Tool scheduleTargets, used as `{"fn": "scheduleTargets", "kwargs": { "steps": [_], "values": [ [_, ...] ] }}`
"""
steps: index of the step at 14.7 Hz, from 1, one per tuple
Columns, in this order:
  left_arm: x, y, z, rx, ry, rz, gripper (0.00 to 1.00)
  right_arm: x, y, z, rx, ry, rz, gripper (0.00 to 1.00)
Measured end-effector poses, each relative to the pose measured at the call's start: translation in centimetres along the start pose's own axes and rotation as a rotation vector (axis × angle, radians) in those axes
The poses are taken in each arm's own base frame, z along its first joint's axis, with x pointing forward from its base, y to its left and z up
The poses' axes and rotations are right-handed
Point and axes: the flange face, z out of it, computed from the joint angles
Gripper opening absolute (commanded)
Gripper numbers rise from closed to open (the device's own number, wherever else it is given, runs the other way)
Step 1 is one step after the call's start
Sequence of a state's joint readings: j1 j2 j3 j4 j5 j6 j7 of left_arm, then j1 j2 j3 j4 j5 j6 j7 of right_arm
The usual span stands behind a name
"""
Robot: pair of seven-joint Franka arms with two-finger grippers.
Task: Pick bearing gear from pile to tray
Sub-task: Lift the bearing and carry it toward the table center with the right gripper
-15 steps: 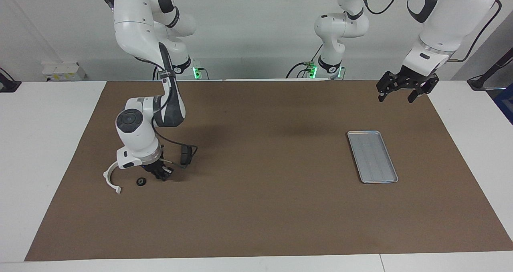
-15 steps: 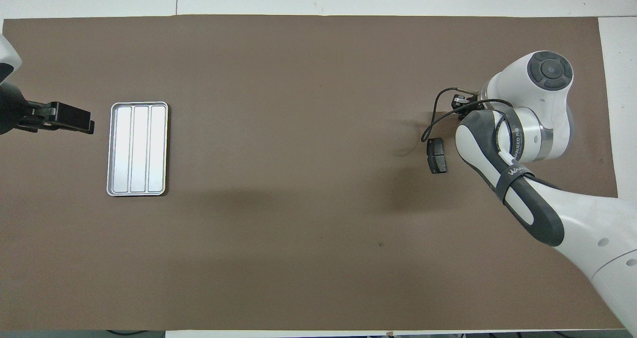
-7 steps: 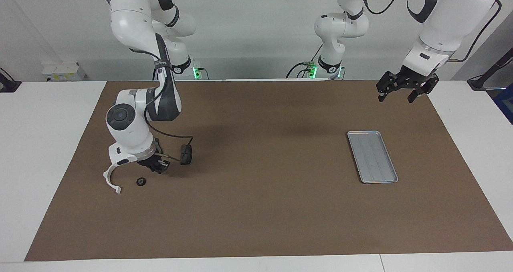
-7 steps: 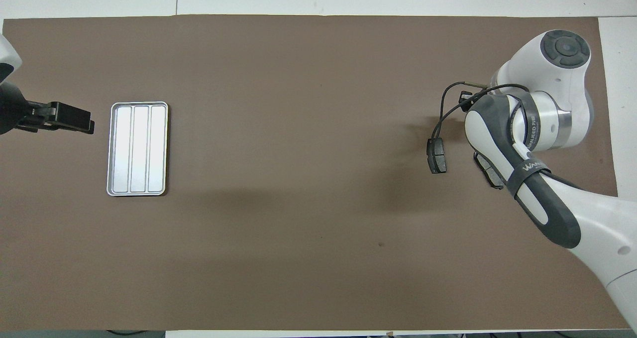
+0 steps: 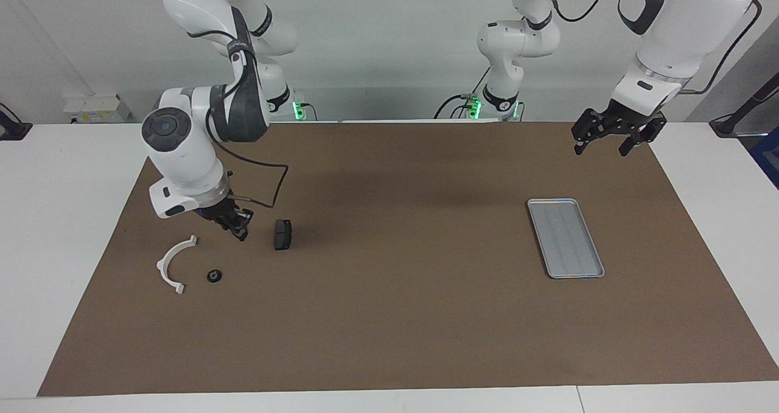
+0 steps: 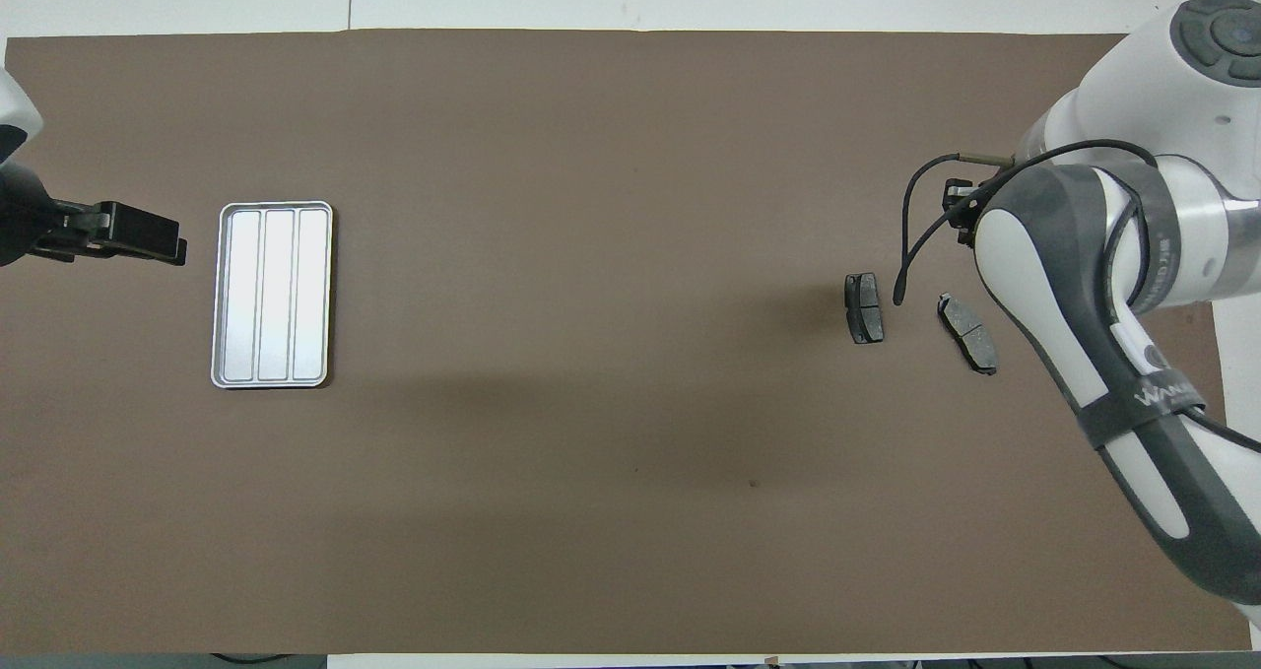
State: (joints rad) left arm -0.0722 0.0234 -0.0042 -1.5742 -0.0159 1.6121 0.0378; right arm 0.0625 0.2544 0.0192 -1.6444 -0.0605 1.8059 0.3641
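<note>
The right gripper (image 5: 238,229) hangs partly closed over the pile, fingertips a little apart, most likely gripping something small. Two dark pad-shaped plates lie just beside it; the white arc (image 5: 172,263) and black ring (image 5: 213,275) lie near. The tray (image 5: 565,238) sits well apart, beneath the waiting, spread-fingered left gripper (image 5: 612,134).

One camera sits high across the counter (image 5: 389,340), facing the robots, whose bases stand at 12 o'clock. The other hangs above the robots' end, looking forward and steeply down, arms entering from the sides. Both stand well back and share the brown mat (image 6: 591,501), half a turn apart.
</note>
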Motion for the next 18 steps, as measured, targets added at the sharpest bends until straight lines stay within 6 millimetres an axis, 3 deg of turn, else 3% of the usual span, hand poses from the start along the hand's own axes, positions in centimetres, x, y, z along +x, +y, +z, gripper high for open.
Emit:
{"fn": "scheduleTargets", "kwargs": {
  "steps": [4,8,12,18],
  "values": [
    [0.0,0.0,0.0,0.0,0.0,0.0,1.0,-3.7,-1.3,-6.4,0.009,0.025,-0.064,0.0],
    [0.0,0.0,0.0,0.0,0.0,0.0,1.0,-7.2,-2.7,-10.4,0.013,0.05,-0.107,0.0],
    [0.0,0.0,0.0,0.0,0.0,0.0,1.0,-9.4,-5.6,-11.6,0.042,0.053,-0.108,0.0],
    [0.0,0.0,0.0,0.0,0.0,0.0,1.0,-15.1,-13.9,-12.2,0.09,0.027,0.031,0.0]
  ]
}}
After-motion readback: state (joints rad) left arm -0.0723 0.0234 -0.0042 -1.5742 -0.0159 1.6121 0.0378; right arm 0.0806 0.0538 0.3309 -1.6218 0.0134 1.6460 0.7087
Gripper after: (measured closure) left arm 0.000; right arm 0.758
